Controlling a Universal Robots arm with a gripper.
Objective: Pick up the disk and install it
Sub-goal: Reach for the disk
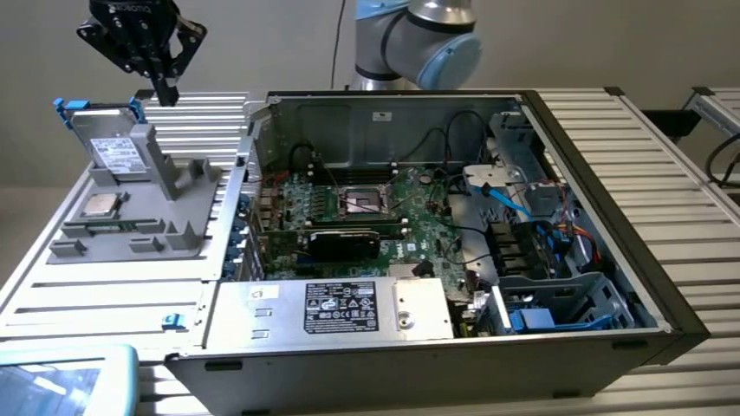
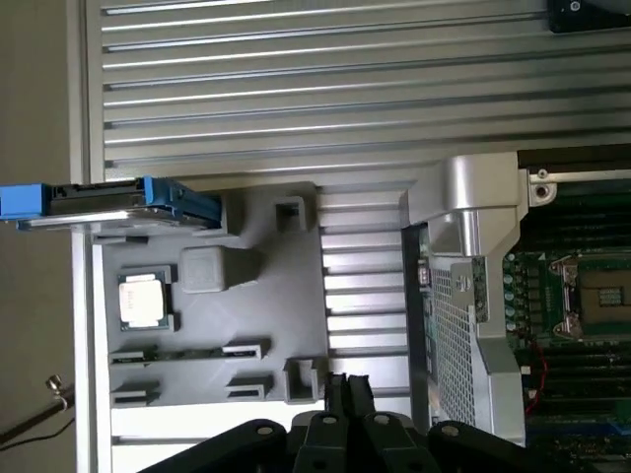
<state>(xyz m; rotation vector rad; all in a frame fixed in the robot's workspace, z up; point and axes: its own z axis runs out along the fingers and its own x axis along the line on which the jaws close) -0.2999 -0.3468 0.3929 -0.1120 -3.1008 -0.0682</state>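
Open computer case (image 1: pixel 382 113) and grey parts holder (image 1: pixel 139 234) on a slatted metal table (image 1: pixel 659 130), with the holder taken as the reference for all positions. The holder lies just beside the case, on the exterior view's left of it. The disk (image 1: pixel 116 154), a silver-grey drive with a white label in a blue carrier, stands tilted in a slot at the holder's far end, with its blue tabs uppermost. A small square CPU chip (image 1: pixel 100 205) lies flat in a recess of the holder, just nearer the camera than the disk. The gripper (image 1: pixel 168 91) hangs above the holder's far end, near the top of the disk's carrier but apart from it; its fingers are pressed together and hold nothing. The robot arm (image 1: pixel 417 39) rises beyond the case, well apart from the holder. Inside the case, on the side nearer the holder, are the motherboard (image 1: pixel 370 217) and a silver power-supply box (image 1: pixel 347 308) with a black label. In the wrist view the disk (image 2: pixel 118 205) shows edge-on at one end of the holder (image 2: pixel 276 325), the chip (image 2: pixel 146 300) beside it, and the closed gripper (image 2: pixel 345 386) over the holder's edge next to the case (image 2: pixel 463 227).
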